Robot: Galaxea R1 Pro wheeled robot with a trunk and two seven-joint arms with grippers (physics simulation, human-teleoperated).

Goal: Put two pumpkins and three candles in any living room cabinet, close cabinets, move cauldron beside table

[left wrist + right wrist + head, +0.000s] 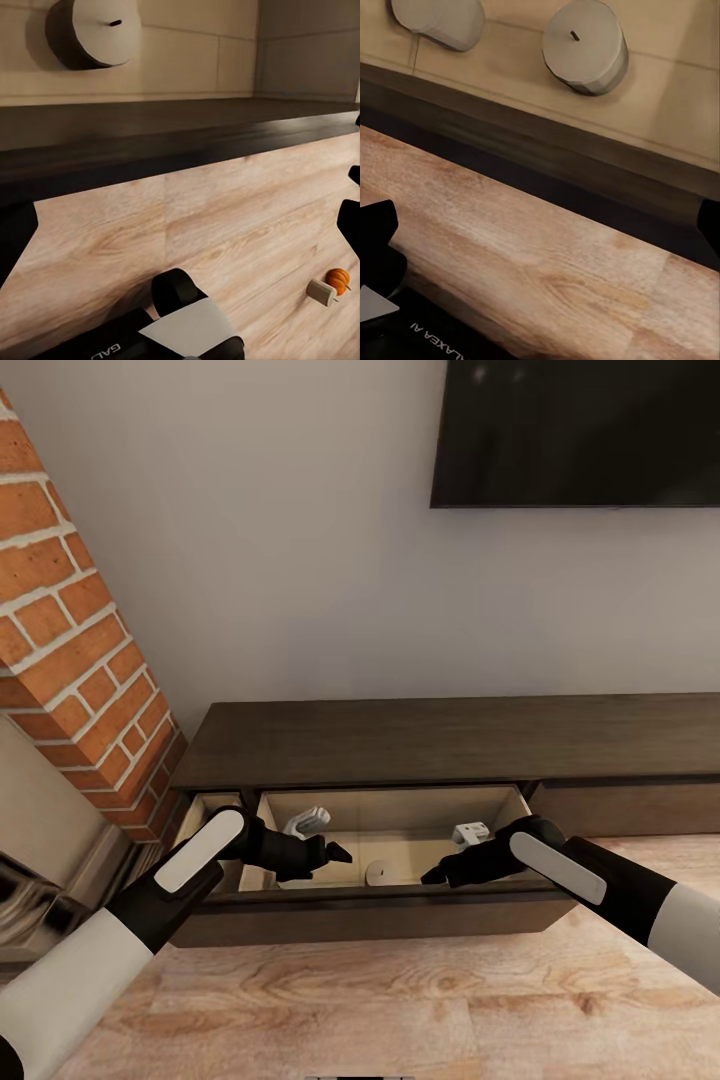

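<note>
Looking down, we see the long dark-brown cabinet (400, 745) against the wall with one drawer (390, 810) pulled out above the wood floor (400, 990). Our left end effector (335, 853) and right end effector (432, 876) hover at the drawer's front edge, both empty, fingers apart. One candle (380, 873) stands inside the drawer between them. In the left wrist view, a pumpkin (338, 280) and another candle (322, 292) lie touching on the floor.
</note>
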